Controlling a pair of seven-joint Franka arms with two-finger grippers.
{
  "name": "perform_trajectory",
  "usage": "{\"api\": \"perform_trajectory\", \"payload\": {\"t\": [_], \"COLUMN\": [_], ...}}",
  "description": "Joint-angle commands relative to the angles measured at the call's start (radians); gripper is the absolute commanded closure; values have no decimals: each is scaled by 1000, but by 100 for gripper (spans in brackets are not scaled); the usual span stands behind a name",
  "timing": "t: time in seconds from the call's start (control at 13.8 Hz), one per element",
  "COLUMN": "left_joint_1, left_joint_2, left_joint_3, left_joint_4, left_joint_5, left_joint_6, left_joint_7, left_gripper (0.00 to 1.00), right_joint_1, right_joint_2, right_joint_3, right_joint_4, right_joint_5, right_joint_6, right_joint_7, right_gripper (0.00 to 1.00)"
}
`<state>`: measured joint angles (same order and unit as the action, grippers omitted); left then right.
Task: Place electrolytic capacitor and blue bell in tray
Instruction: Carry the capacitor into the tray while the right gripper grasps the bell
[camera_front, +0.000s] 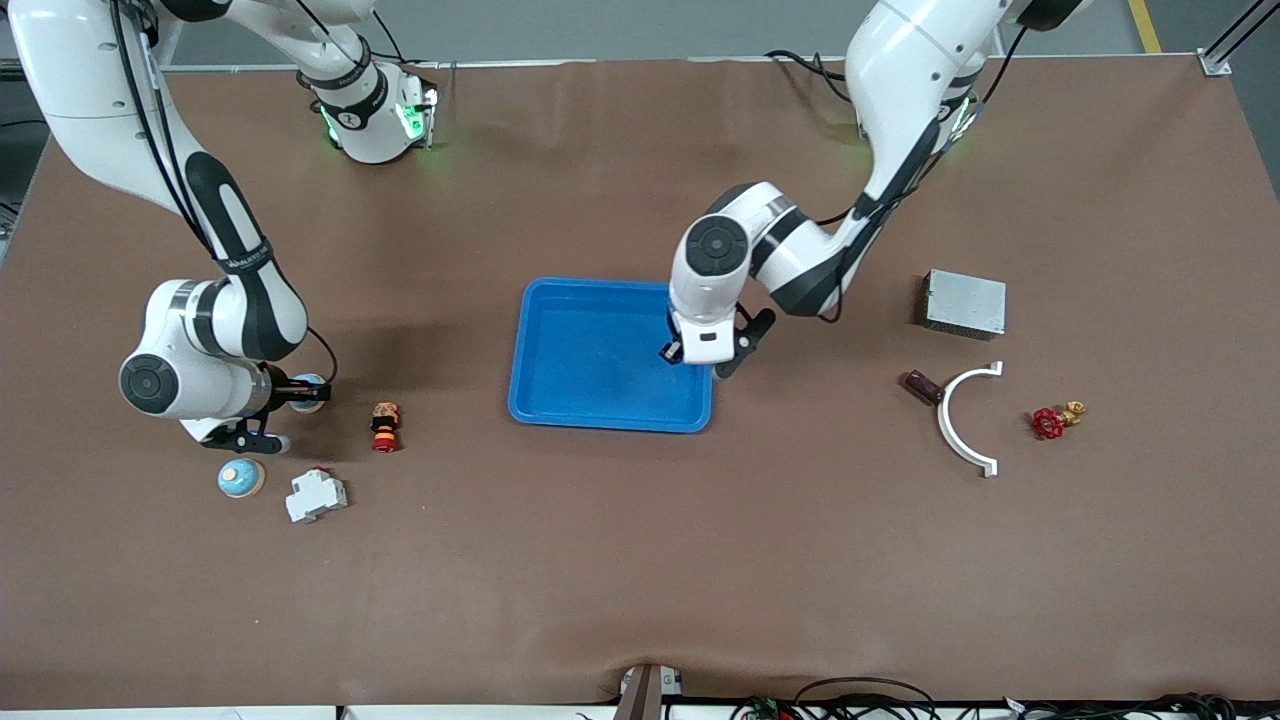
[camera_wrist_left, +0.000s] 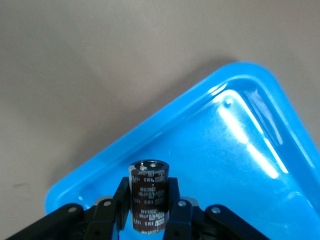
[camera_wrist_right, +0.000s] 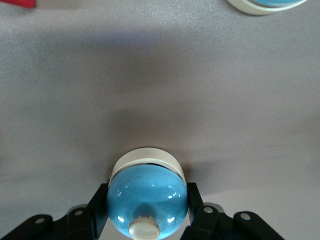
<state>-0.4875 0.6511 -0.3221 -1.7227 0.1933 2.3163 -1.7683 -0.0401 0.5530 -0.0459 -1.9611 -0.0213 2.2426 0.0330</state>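
Both claws gripped loads: left claw clamped capacitor over tray, release next; right claw pinched blue bell, I'd lift, carry to tray.

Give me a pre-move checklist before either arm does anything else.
1. Left gripper shut on the capacitor: ok.
2. Capacitor over the tray, near its rim: ok.
3. Tray floor under the capacitor bare: ok.
4. Right gripper shut on a blue bell: ok.
5. Bell lifted off the table: not yet.
6. Second blue bell apart from the held one: ok.
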Motion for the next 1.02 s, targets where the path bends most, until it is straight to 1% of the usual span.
{"api": "perform_trajectory", "payload": {"t": [0.0, 0.07, 0.15, 0.22, 0.29, 0.36, 0.44, 0.58, 0.73, 0.87, 0.95], "left_joint_1": [-42, -45, -45, -45, -46, -49, -45, -26, 19, 69, 95], "left_joint_2": [56, 61, 64, 64, 65, 61, 53, 12, -68, -126, -158], "left_joint_3": [12, 12, 12, 12, 12, 14, 12, 14, 12, 11, 12], "left_joint_4": [52, 51, 46, 42, 40, 40, 40, 45, 40, 41, 38], "left_joint_5": [72, 72, 72, 74, 74, 74, 74, 74, 74, 74, 74], "left_joint_6": [-5, -5, -5, -5, -6, -11, -18, -52, -106, -169, -192], "left_joint_7": [-89, -100, -117, -129, -131, -131, -131, -129, -129, -114, -109], "left_gripper": [100, 100, 94, 58, 10, 0, 0, 0, 0, 0, 0], "right_joint_1": [-1, -1, -1, -1, -1, 2, 12, 52, 142, 228, 264], "right_joint_2": [-10, -16, -28, -57, -91, -114, -134, -185, -232, -258, -258], "right_joint_3": [4, 6, 7, 15, 30, 37, 49, 73, 81, 81, 81], "right_joint_4": [-9, -9, -7, 2, 19, 42, 66, 77, 79, 77, 79], "right_joint_5": [3, 3, 3, 4, 4, 4, 7, 15, 15, 56, 92], "right_joint_6": [-8, -17, -35, -76, -131, -190, -248, -322, -379, -399, -399], "right_joint_7": [-2, -1, -1, 4, 16, 31, 65, 169, 336, 460, 500], "right_gripper": [77, 77, 77, 77, 77, 77, 76, 76, 76, 76, 76]}}
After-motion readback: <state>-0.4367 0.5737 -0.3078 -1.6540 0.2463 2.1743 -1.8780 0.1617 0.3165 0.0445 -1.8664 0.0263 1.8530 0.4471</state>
